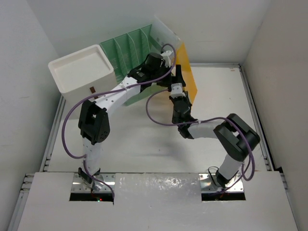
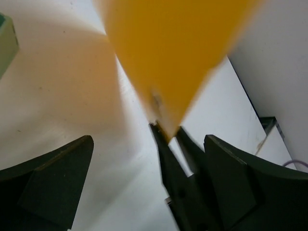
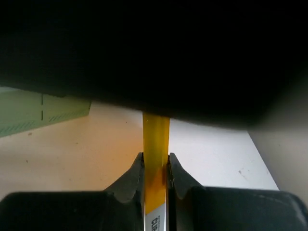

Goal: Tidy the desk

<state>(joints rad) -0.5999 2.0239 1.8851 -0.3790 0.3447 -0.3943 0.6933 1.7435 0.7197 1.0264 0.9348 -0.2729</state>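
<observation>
One matte white desk (image 1: 139,139), railed in silver, is seen. Beside the green file rack (image 1: 125,48), a yellow folder (image 3: 156,139) is pinched by the right gripper (image 3: 156,166); the left gripper (image 2: 147,149) is spread.

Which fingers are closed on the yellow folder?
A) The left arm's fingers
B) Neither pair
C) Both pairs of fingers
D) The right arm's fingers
D: in the right wrist view the right fingers pinch the edge of the yellow folder, while in the left wrist view the left fingers stand wide apart.
</observation>
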